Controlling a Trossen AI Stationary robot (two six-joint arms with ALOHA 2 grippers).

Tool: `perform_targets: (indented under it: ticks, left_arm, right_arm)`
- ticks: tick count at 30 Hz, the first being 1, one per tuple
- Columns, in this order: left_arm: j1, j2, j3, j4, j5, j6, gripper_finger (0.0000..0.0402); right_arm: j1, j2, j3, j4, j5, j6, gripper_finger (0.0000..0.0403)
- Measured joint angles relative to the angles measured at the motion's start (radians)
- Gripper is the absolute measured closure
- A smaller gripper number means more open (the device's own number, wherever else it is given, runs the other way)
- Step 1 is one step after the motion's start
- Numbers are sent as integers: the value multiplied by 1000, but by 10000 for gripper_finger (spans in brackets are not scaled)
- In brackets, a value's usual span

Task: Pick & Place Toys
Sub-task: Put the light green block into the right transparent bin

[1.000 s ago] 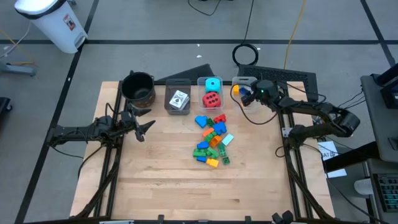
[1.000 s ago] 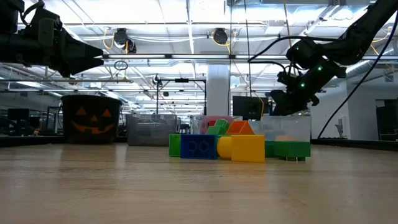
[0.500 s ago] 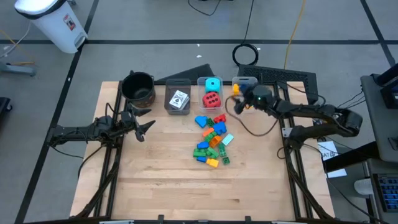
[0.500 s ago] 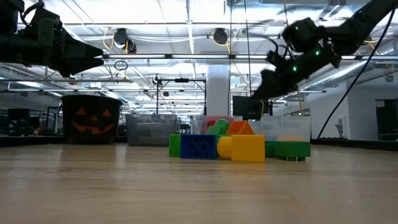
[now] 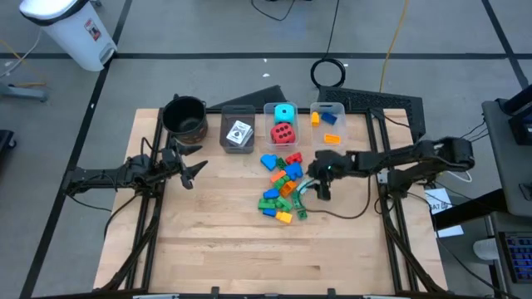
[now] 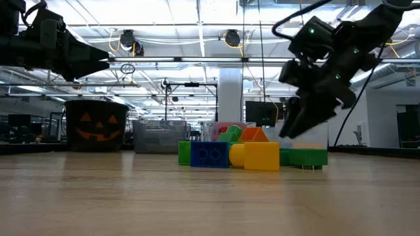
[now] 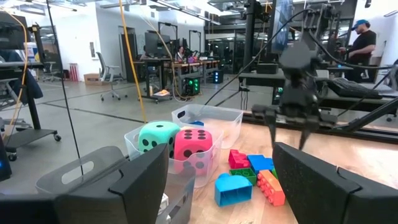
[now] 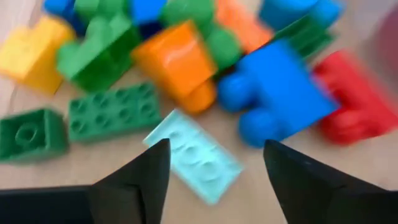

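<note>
A pile of small blue, green, orange, yellow and red bricks lies on the table's middle. My right gripper is open and empty at the pile's right side. In the right wrist view its fingers stand above a pale cyan flat brick lying on the wood. A red and a cyan dotted cube sit in a clear bin, and white cards sit in a grey bin. My left gripper is open and empty at the table's left.
A black pot stands at the far left. A clear bin at the far right holds an orange and a blue brick. The near half of the wooden table is bare. People stand in the room beyond the table.
My right gripper has gone from above the far right clear bin toward the table's near edge and left, coming down to the right side of the brick pile, with its fingers now pointing down. The bricks have stayed in place.
</note>
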Motion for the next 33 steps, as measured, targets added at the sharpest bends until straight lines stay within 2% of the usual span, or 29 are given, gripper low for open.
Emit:
perform_targets:
  ticks: [6, 10, 15, 18, 21, 25, 28, 33]
  left_arm:
    - [0, 0, 0, 0, 0, 0, 110]
    - [0, 0, 0, 0, 0, 0, 110]
    - [0, 0, 0, 0, 0, 0, 110]
    - [0, 0, 0, 0, 0, 0, 110]
    - [0, 0, 0, 0, 0, 0, 110]
    - [0, 0, 0, 0, 0, 0, 110]
    - [0, 0, 0, 0, 0, 0, 110]
    - [0, 0, 0, -1, 0, 0, 110]
  right_arm:
    - [50, 98, 1, -8, 1, 10, 217]
    - [56, 104, 3, -64, -3, 97, 237]
    - [61, 46, 0, -129, -142, 234, 253]
    - [79, -2, 1, -99, -207, 266, 256]
    - [106, -40, 1, -102, -200, 245, 256]
    - [132, -65, 1, -94, -118, 191, 262]
    - [143, -64, 1, -91, -101, 183, 292]
    - [158, -49, 0, -30, -101, 175, 386]
